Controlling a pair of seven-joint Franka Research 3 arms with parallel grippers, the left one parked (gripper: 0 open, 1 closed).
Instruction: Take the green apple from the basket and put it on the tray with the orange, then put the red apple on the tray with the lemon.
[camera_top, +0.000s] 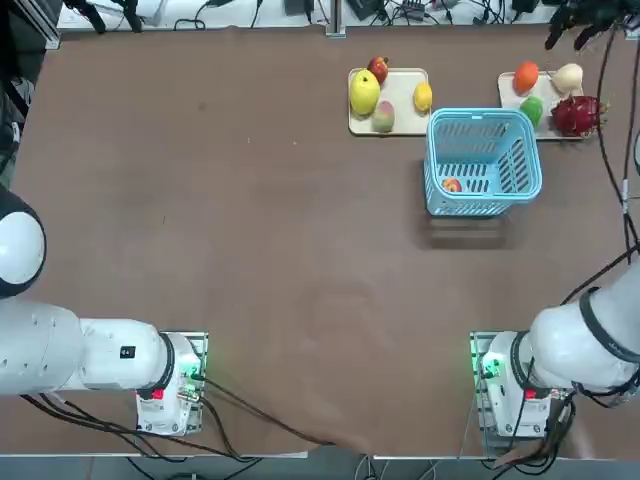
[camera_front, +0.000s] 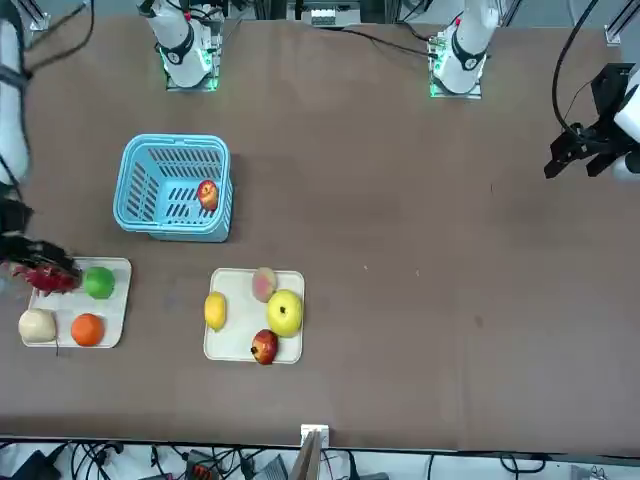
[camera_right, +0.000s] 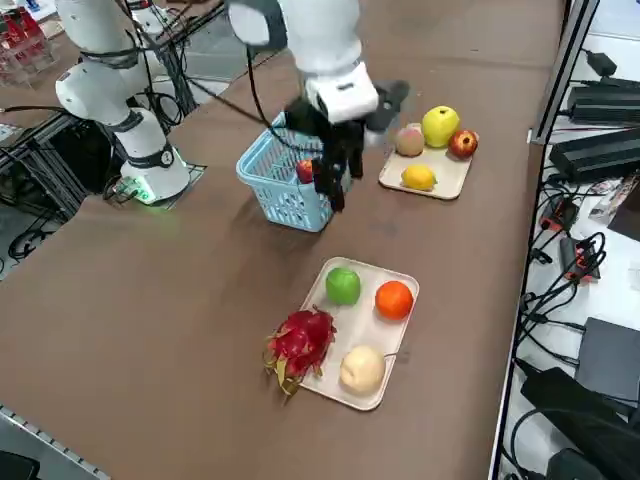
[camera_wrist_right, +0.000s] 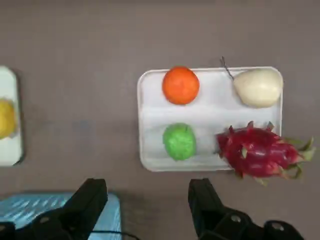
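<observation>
Right gripper nearest lens, fingers apart, empty, lower centre of wrist frame. Front view, left to right: green apple beside orange on lower-left tray; red apple inside basket, upper left; lemon on centre tray.

Bright even overhead light, faint soft shadows, slightly blurred wrist view.
</observation>
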